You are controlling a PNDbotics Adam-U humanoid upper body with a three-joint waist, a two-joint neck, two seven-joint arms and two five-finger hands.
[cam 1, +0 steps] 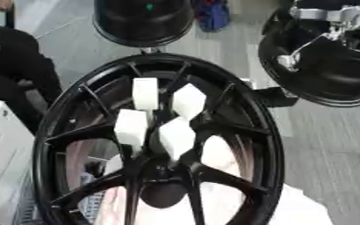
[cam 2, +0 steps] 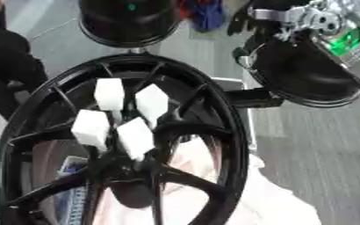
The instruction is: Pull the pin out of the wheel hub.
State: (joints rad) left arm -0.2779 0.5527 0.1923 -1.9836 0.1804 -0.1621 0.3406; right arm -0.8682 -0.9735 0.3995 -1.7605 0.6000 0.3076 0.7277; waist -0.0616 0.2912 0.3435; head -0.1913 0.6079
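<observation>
black wheel hub (cam 1: 156, 140) fills the near field, lying flat with its spoked face toward the camera. four white block-shaped pins (cam 1: 174, 136) sit in the hub's centre region, two above (cam 1: 145, 93) and two below, close together and tilted; they project from the face toward the viewer. dark round centre cap (cam 1: 164, 194) lies below the pins, where the spokes meet. pale pink cloth (cam 2: 214, 176) shows through the lower spokes. a second black rim (cam 1: 143, 19) stands beyond the hub's top. right hand (cam 2: 310, 19), silver and black, shows at the upper right against a dark round rim (cam 2: 298, 72); whether its fingers are spread or curled cannot be told. the left hand shows in neither view.
</observation>
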